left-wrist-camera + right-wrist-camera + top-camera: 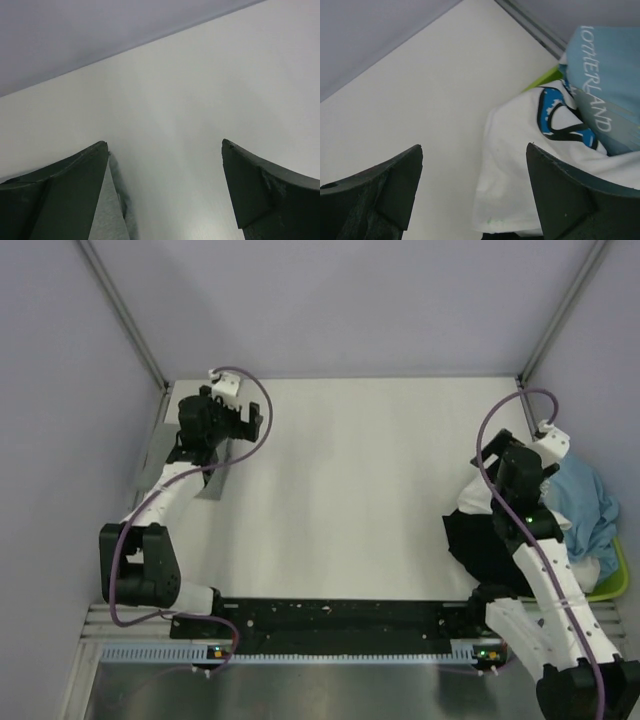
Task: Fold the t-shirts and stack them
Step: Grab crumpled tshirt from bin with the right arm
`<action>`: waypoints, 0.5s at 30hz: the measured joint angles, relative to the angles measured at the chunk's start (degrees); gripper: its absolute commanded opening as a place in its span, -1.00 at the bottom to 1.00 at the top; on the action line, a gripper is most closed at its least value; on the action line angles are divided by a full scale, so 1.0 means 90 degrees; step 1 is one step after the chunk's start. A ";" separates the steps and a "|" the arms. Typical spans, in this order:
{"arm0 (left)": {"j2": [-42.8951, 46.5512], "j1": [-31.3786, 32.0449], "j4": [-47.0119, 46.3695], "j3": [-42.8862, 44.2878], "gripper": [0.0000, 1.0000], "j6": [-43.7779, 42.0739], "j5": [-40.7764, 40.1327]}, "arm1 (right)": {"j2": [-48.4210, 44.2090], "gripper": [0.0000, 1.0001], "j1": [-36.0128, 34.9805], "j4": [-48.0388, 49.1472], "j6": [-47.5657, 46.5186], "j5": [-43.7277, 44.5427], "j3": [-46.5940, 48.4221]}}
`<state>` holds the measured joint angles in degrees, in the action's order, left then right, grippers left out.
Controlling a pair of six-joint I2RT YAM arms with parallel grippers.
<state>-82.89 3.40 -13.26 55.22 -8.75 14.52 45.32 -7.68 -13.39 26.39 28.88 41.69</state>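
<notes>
Presently on hand, by size. Item: white table [350, 490], broad, with bare surface across its middle. Item: heap of t-shirts at the table's right edge, unfolded, its long axis running near-to-far along that edge. It is made up of a black t-shirt [480, 540] spilling inward onto the table, a light blue t-shirt [590, 495] with pale lettering on the far outer side, and a white t-shirt [515, 170] with blue print and dark lettering lying partly under the blue one. Item: lime-green tray [618, 580], mostly buried, only a rim showing beside the heap. Item: grey cloth [106, 222], probably the grey shirt, at the far left of the table; much of it shows on both sides of the left arm, just beside one finger, and contact cannot be told. Item: right gripper [473, 146], fingers spread wide and holding nothing, poised over the inner side of the heap. In its wrist view the white shirt's hem lies just ahead of the gap, offset toward the heap side, with bare table on the other. Item: left gripper [165, 142], fingers likewise apart and empty, at the far left corner, well apart from the heap. Judgement: the right arm is much the nearer, so taking a shirt from the heap falls to it, with folding already begun.
</notes>
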 measured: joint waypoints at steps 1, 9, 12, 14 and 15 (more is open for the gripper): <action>0.0041 0.0017 0.0323 0.0240 0.96 -0.0068 0.0172 | -0.0019 0.64 0.0170 -0.0219 0.0117 0.0066 -0.0007; -0.0005 0.0097 0.2302 0.0143 0.95 -0.0432 0.0903 | 0.1447 0.97 0.1379 -0.0777 0.0340 0.0063 0.0202; -0.0160 0.0097 0.2586 0.0121 0.94 -0.0546 0.0947 | 0.2443 0.66 0.1676 -0.0760 0.0160 0.0053 0.0440; -0.0233 0.0097 0.2676 0.0100 0.93 -0.0588 0.0957 | 0.3087 0.21 0.1851 -0.0755 -0.0041 0.0036 0.0682; -0.0255 0.0097 0.2703 0.0085 0.93 -0.0607 0.0954 | 0.3298 -0.10 0.1889 -0.0755 -0.0124 0.0029 0.0770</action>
<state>-85.19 4.27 11.07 55.99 -14.22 23.11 75.00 9.32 -20.18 25.28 29.15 48.62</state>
